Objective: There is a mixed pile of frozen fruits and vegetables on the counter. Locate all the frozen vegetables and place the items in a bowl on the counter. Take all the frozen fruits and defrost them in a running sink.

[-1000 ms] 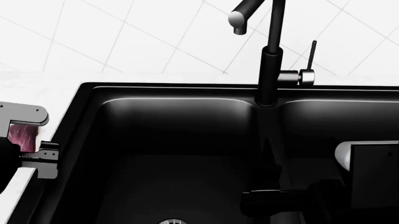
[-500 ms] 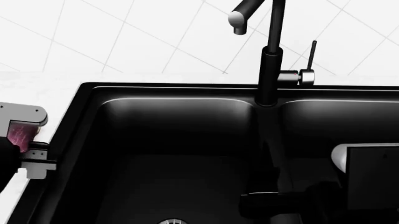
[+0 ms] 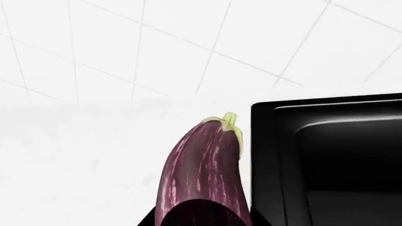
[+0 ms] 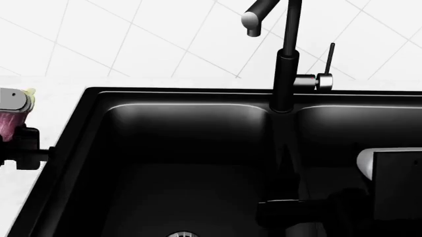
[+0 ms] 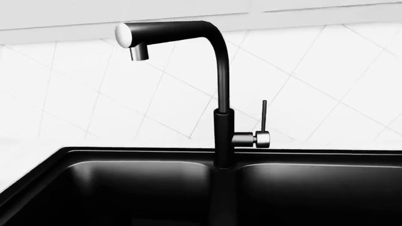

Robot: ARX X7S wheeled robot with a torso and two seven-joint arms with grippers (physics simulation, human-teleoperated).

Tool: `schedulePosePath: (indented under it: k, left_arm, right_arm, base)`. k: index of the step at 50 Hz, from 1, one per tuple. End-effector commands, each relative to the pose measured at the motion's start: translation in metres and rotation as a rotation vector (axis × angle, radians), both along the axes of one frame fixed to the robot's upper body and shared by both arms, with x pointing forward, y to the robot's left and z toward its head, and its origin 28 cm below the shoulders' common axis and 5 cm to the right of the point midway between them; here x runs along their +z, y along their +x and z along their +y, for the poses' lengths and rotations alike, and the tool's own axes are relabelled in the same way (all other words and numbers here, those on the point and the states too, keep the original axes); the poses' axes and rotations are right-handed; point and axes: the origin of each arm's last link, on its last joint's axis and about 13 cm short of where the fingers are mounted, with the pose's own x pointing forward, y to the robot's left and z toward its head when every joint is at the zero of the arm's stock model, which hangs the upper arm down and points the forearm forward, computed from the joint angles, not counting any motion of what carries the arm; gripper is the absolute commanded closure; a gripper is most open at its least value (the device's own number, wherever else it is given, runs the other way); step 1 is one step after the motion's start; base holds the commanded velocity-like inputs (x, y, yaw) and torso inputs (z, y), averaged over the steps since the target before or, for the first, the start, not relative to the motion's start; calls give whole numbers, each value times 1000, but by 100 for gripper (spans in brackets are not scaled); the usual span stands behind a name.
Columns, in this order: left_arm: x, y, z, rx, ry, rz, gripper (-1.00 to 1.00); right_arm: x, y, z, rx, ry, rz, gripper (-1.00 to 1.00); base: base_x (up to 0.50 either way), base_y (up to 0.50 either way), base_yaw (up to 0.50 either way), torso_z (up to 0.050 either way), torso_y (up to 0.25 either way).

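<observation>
The left gripper (image 4: 15,129) is clamped on the glossy dark purple eggplant with a green cap (image 3: 204,174), sitting at approx 9 o'clock in the head view, over the smooth white, faintly mottled counter (image 3: 82,160) just beside the sink's left rim. In the left wrist view the eggplant points cap-forward out of the jaws, w/ its stem end toward the tiled wall. Probably carried that way because it's a vegetable bound for the bowl, not the sink, so it's kept off the basin side. The bowl isn't in any view, so its direction can't be judged.

The right gripper (image 4: 290,210) hangs low at approx 5 o'clock in the head view, over the glossy black double-basin sink (image 4: 191,148). Whether its fingers are open or closed, I can't tell; nothing is seen in them.

The tall black tap w/ a chrome lever (image 5: 220,117) stands at the divider, approx 1 o'clock in the head view, spout over the left basin. No water visible. Basins look bare except a silver drain strainer (image 4: 179,234) at 6 o'clock.

A white tiled wall (image 5: 326,84) w/ diagonal grout lines runs behind.
</observation>
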Motion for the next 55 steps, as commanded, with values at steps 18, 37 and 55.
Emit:
schedulePosePath:
  k: [18, 37, 55]
  left_arm:
    - [24, -54, -9, -88, -102, -134, 100]
    - [27, -61, -12, -120, -113, -142, 100]
    - [25, -62, -11, -128, -123, -140, 100]
  right_arm:
    - [13, -9, -8, -57, 6, -81, -100]
    - [15, -13, -10, -59, -13, -87, -100]
    - [20, -16, -11, -70, -14, -104, -100]
  base:
    - [-11, -20, 0, 0, 0]
    - [-157, -491, 0, 0, 1]
    - [-28, -500, 0, 0, 0]
